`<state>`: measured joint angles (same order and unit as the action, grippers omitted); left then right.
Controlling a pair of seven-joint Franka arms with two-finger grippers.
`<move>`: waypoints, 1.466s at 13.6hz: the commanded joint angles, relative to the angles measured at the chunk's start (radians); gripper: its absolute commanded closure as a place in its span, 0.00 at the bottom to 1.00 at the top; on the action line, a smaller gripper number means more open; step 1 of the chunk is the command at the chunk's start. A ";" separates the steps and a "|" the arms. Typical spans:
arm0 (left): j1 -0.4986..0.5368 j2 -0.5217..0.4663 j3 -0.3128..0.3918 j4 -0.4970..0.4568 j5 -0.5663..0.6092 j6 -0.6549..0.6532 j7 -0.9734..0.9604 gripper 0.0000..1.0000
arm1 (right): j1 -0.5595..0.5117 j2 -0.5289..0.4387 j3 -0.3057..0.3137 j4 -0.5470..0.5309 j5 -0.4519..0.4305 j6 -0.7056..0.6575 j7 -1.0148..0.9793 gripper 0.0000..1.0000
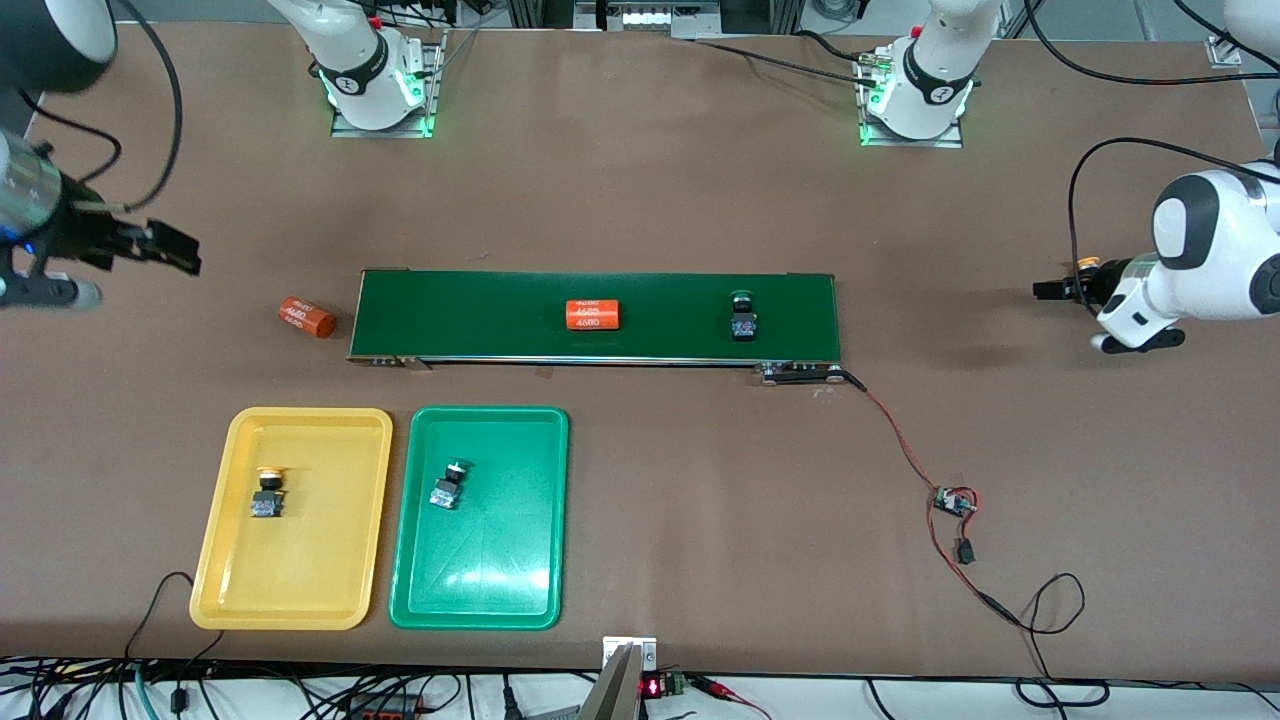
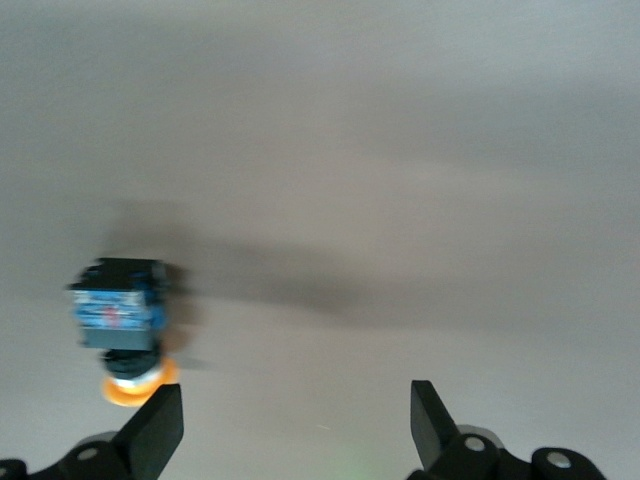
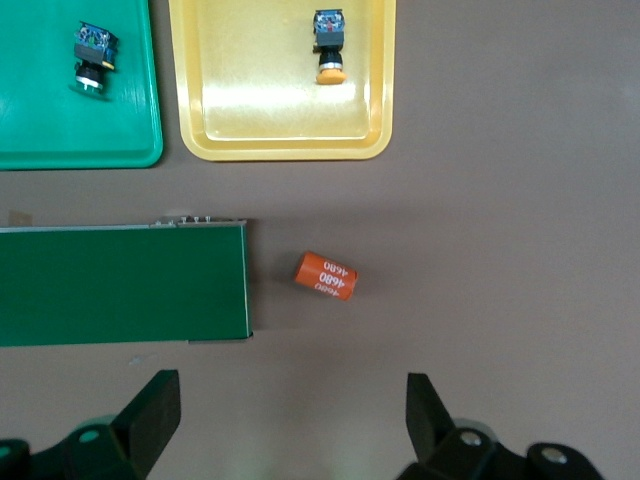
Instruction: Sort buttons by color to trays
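One yellow-capped button (image 1: 267, 494) is seen in the yellow tray (image 1: 340, 590), one green-capped button (image 1: 449, 485) in the green tray (image 1: 520, 590); another green-capped button (image 1: 744, 318) lies on the belt (image 1: 480, 310). The left gripper (image 2: 295, 425) — fingers spread — hangs over bare table just beside an orange-capped button (image 2: 120, 325). The right gripper (image 3: 292, 420) — also spread — is held above the table near an orange cylinder (image 3: 326, 275).

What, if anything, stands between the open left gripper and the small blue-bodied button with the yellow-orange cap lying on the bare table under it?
Nothing visible: the left gripper hangs open over the yellow-orange-capped button, with only bare table between its fingers.
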<state>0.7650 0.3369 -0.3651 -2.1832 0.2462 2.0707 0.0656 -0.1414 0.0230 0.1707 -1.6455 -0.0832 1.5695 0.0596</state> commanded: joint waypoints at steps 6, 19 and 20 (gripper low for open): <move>0.157 0.082 -0.015 -0.009 0.157 0.131 0.069 0.00 | -0.035 -0.261 0.012 -0.479 0.066 0.334 -0.006 0.00; 0.099 0.030 -0.044 -0.006 0.197 0.132 0.215 1.00 | 0.018 -0.359 0.098 -0.777 0.135 0.619 0.158 0.00; 0.080 0.019 -0.087 0.012 0.196 0.102 0.214 1.00 | 0.022 -0.359 0.119 -0.777 0.135 0.619 0.181 0.00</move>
<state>0.8931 0.4026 -0.4071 -2.1983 0.4234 2.2402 0.2693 -0.1382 -0.3090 0.2657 -2.3989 0.0351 2.1875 0.1912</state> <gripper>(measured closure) 0.665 0.000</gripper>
